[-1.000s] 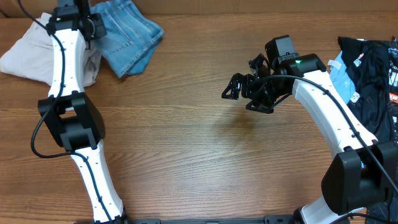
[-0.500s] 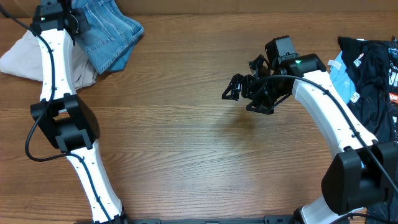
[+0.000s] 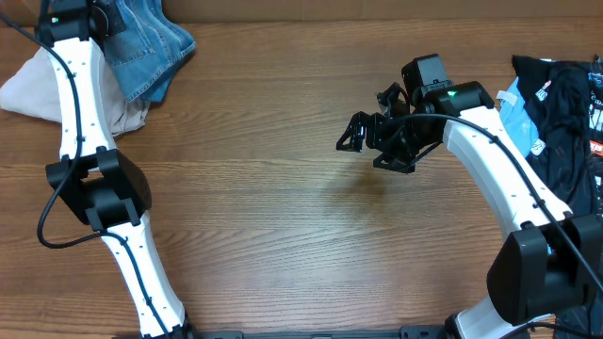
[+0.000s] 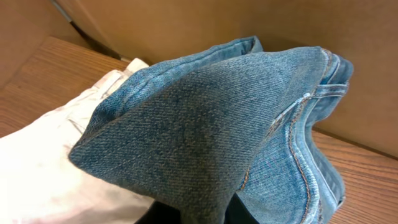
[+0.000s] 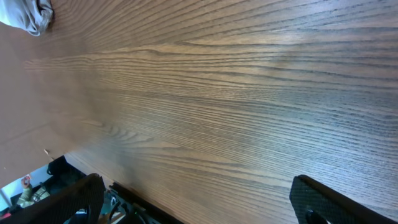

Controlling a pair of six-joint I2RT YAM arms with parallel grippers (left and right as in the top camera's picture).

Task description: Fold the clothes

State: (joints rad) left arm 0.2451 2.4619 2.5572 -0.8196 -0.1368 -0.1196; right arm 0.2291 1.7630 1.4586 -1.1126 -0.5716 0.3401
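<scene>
**Operator:** Where are the jeans lying?

**Robot:** The jeans (image 3: 151,47) are lying bunched at the far left corner of the table (image 3: 283,207), right at its back edge. Their left side is overlapping the khaki trousers (image 3: 28,85), which are spreading out beside and beneath them.

**Operator:** What is your left arm doing?

**Robot:** I am clamping my left gripper (image 3: 105,17) on the jeans. In my left wrist camera a thick fold of denim is rising out of my closed jaws and filling most of the view. An orange-stitched seam is running down its right side, and the pale trousers are showing at the lower left. I cannot tell whether the bundle is hanging clear of the wood or resting on it.

**Operator:** And the right arm?

**Robot:** I am holding my right gripper (image 3: 363,137) above bare wood, right of the table's middle and well apart from the jeans. It is released: its fingers (image 5: 329,199) are standing spread wide, and only wood grain is showing between them in my right wrist camera.

**Operator:** What is lying near that arm?

**Robot:** A black garment (image 3: 565,104) is lying heaped at the far right edge, with a pale blue cloth (image 3: 513,108) tucked against its left side. My right gripper is touching neither of them.
</scene>
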